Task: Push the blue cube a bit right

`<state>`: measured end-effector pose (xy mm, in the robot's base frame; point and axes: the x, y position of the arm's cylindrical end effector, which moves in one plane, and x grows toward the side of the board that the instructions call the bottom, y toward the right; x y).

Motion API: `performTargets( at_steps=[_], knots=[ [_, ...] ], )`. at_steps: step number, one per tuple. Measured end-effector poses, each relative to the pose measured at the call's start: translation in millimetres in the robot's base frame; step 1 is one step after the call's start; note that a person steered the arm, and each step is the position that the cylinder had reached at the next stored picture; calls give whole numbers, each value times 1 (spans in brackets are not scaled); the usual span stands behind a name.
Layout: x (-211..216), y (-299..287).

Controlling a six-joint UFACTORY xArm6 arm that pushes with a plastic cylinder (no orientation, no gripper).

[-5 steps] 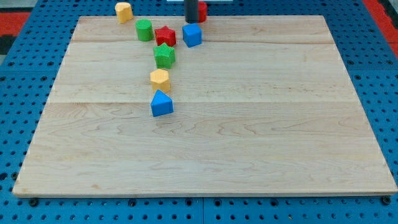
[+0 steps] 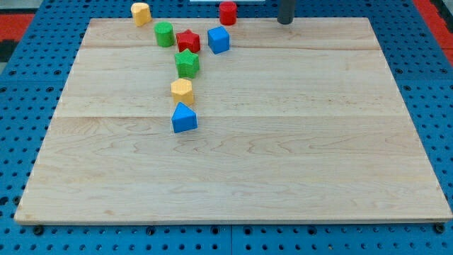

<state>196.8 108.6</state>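
Note:
The blue cube (image 2: 219, 40) sits near the view's top, just right of a red star (image 2: 187, 40). My tip (image 2: 284, 22) is at the board's top edge, well to the right of the blue cube and apart from every block. A red cylinder (image 2: 227, 13) stands at the top edge, above the blue cube and left of my tip.
A green cylinder (image 2: 164, 34) is left of the red star. A yellow block (image 2: 141, 13) sits at the top left. A green star (image 2: 187, 64), a yellow hexagonal block (image 2: 182, 91) and a blue triangular block (image 2: 184, 118) run down the board (image 2: 283, 156).
My tip has moved right along the top edge, from just above the blue cube to well right of it. The red cylinder is now uncovered. No block has moved.

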Motion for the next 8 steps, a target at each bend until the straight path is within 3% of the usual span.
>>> performTargets(
  at_steps=[2, 3, 4, 5, 6, 8],
  knots=[
    [14, -72],
    [28, -73],
    [53, -9],
    [97, -57],
    [91, -125],
    [74, -136]
  ],
)
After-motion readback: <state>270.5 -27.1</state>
